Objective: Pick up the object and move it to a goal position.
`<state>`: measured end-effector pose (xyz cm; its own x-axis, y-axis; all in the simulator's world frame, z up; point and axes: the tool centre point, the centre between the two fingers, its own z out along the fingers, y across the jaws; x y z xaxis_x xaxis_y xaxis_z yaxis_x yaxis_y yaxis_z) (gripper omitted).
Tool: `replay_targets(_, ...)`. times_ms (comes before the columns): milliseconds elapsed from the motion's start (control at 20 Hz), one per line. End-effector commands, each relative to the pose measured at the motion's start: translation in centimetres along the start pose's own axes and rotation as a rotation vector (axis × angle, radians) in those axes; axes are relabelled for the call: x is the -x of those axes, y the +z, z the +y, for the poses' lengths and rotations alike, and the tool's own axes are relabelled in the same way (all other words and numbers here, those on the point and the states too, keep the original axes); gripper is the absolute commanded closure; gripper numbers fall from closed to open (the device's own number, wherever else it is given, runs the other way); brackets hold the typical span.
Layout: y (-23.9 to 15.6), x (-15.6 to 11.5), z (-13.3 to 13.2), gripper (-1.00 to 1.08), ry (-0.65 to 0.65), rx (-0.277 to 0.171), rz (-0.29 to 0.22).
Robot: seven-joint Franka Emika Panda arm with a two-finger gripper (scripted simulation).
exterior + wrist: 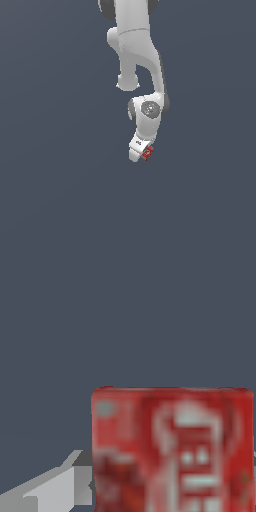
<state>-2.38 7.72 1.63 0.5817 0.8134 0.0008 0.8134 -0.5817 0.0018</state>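
Note:
The object (pixel 148 152) is a small flat red box with white lettering, sitting at the tip of the white gripper (pixel 144 154) in the exterior view. The gripper hangs from the arm, which comes down from the top of that view. In the wrist view the object (pixel 172 451) fills much of the picture, close to the camera and blurred. A grey finger (pixel 55 488) presses against one side of the box. The opposite finger is almost entirely hidden behind the box. The gripper is shut on the object.
A uniform dark blue-grey ground (pixel 55 190) surrounds the arm on every side. No other objects, containers or edges show in either view.

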Motion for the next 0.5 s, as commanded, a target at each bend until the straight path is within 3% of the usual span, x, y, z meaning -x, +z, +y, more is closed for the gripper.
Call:
replay_targets(0, -0.1, 0.0, 0.0, 1.08, 0.000, 0.000, 0.000)
replay_targets(450, -3.7, -1.2, -0.8, 1.08, -0.001, 0.000, -0.001)
